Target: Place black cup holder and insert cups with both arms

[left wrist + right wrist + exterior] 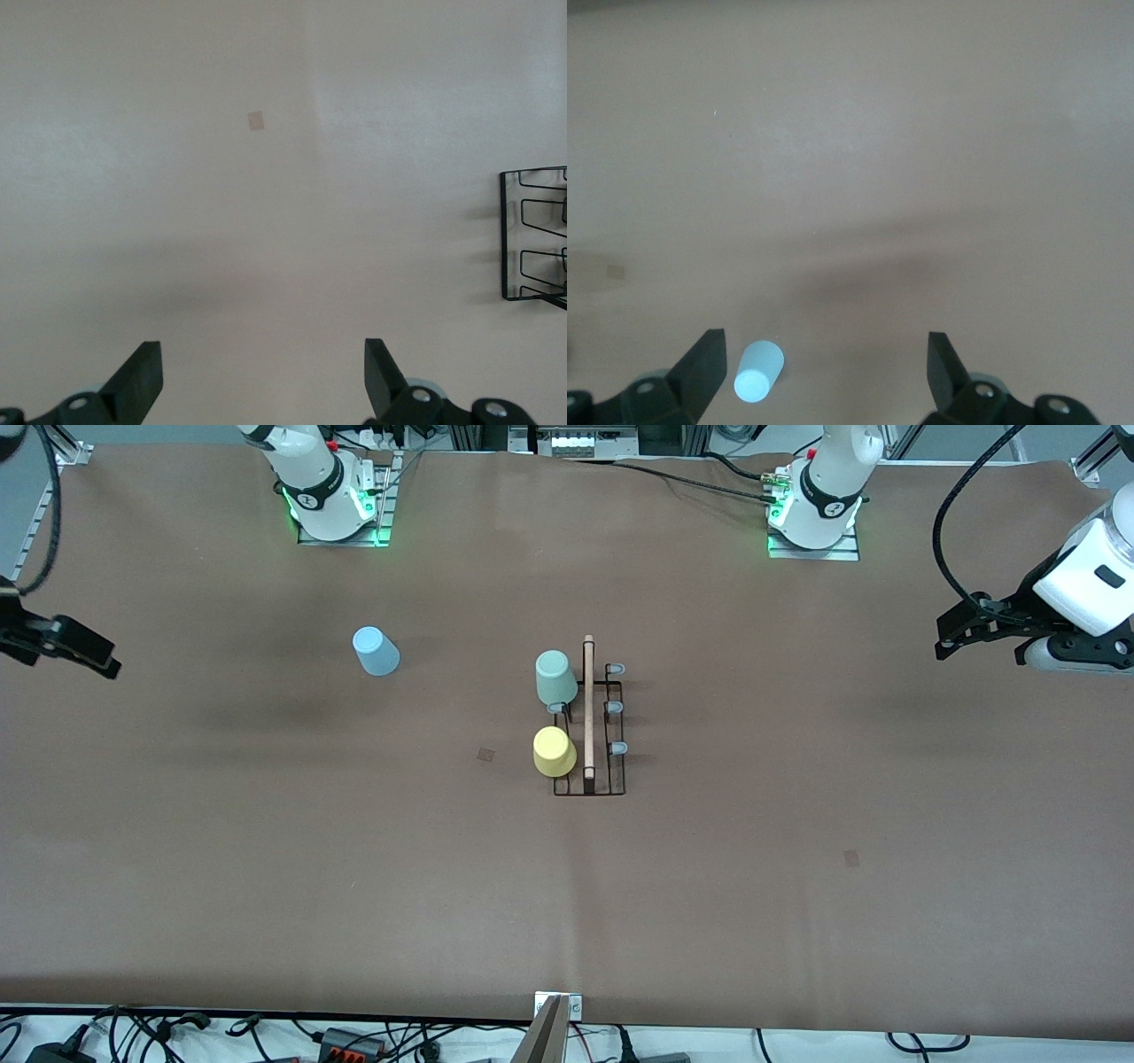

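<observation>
The black cup holder (615, 779) stands mid-table, its wooden rod handle (588, 708) running along it. A mint green cup (555, 677) and a yellow cup (555, 750) sit upside down on prongs on the side toward the right arm; the yellow one is nearer the front camera. A light blue cup (376, 650) stands upside down on the table toward the right arm's end. My right gripper (106, 662) hovers open at that end, empty, with the blue cup (758, 373) in its wrist view. My left gripper (948, 638) hangs open and empty over the table's other end; a holder corner (502, 235) shows.
Three bare prongs with grey-blue tips (613, 708) line the holder's side toward the left arm. Small dark patches (486, 755) (851, 857) mark the brown table cover. Arm bases (332, 509) (815, 518) stand at the back edge. Cables (354, 1036) run along the front edge.
</observation>
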Robot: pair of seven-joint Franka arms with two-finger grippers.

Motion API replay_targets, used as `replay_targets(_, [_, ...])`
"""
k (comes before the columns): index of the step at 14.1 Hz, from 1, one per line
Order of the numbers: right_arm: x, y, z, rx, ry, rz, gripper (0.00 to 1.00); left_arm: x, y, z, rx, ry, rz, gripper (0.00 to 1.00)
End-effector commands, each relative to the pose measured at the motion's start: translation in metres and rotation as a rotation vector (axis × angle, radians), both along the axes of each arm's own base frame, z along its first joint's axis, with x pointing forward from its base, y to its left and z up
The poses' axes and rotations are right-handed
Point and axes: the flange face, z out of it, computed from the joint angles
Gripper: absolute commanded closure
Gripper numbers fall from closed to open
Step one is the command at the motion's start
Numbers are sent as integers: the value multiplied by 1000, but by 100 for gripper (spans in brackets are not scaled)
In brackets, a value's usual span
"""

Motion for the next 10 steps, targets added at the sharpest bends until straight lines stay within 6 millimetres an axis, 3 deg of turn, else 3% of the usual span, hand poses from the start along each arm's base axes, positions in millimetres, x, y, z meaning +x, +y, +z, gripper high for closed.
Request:
replay_targets(1, [-3,11,-6,20,32,57,0,2,1,5,6,3,-15,0])
replay_targets(3, [2,13,-19,35,59,95,0,2,1,6,6,2,-15,0])
replay_targets(6, [1,4,-18,43,59,160,0,2,1,5,6,3,-15,0])
replay_targets(8, [-2,-18,-18,48,73,162,0,2,1,5,6,3,-15,0])
replay_targets(10, [-5,-15,-16,48,84,170,0,2,1,5,8,2,-15,0])
